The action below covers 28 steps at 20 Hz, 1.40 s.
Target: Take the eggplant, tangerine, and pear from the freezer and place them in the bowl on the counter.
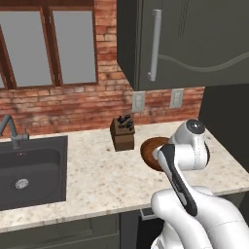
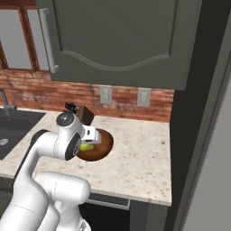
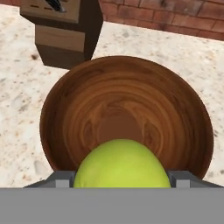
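Note:
My gripper [image 3: 121, 180] is shut on the pear [image 3: 121, 164], a yellow-green fruit held between the fingers. It hangs just above the near side of the reddish-brown wooden bowl [image 3: 131, 96], which has nothing in it. In the right base view the pear [image 2: 85, 147] shows under the hand, over the bowl [image 2: 103, 148] on the beige speckled counter [image 2: 140, 158]. In the left base view the arm covers most of the bowl [image 1: 147, 150]. The eggplant and the tangerine are out of view. The freezer [image 2: 214, 171] is a light-grey face at the right edge.
A wooden knife block [image 1: 122, 132] stands just behind the bowl by the brick wall. The dark sink [image 1: 29, 170] with its faucet [image 1: 12, 130] lies at the left. Dark wall cabinets [image 2: 117, 40] hang above the counter.

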{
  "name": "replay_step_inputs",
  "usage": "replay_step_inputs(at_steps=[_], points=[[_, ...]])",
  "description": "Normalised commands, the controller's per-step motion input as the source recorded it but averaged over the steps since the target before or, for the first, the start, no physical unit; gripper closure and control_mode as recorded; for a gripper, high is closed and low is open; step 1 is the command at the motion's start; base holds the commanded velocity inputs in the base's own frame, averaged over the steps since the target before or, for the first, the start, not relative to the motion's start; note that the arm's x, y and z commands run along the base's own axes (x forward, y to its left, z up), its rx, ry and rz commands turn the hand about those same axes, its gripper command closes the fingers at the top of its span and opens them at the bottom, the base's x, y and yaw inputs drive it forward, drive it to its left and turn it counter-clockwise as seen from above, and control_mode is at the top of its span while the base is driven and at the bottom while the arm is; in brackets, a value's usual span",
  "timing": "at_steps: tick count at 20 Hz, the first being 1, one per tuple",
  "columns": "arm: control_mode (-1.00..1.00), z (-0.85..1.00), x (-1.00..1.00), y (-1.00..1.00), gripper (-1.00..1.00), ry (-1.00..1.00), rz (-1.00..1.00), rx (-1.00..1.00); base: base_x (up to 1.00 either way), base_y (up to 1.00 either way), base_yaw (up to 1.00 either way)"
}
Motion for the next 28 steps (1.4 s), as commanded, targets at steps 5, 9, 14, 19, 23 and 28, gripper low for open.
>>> replay_step_inputs(at_steps=[5, 9, 14, 19, 23, 28], points=[[-1.00, -0.26, 0.10, 0.00, 1.00, 0.02, 0.00, 0.00, 0.00, 0.00, 0.00], [-1.00, -0.31, 0.01, 0.00, 1.00, 0.02, 0.00, 0.00, 0.00, 0.00, 0.00], [-1.00, -0.41, 0.02, 0.00, -1.00, 0.02, 0.00, 0.00, 0.00, 0.00, 0.00], [-1.00, -0.29, 0.00, 0.00, -1.00, 0.00, 0.00, 0.00, 0.00, 0.00, 0.00], [-1.00, -0.12, 0.00, 0.00, -1.00, 0.00, 0.00, 0.00, 0.00, 0.00, 0.00], [-1.00, 0.16, -0.21, 0.00, -1.00, -0.08, 0.00, 0.00, 0.00, 0.00, 0.00]])
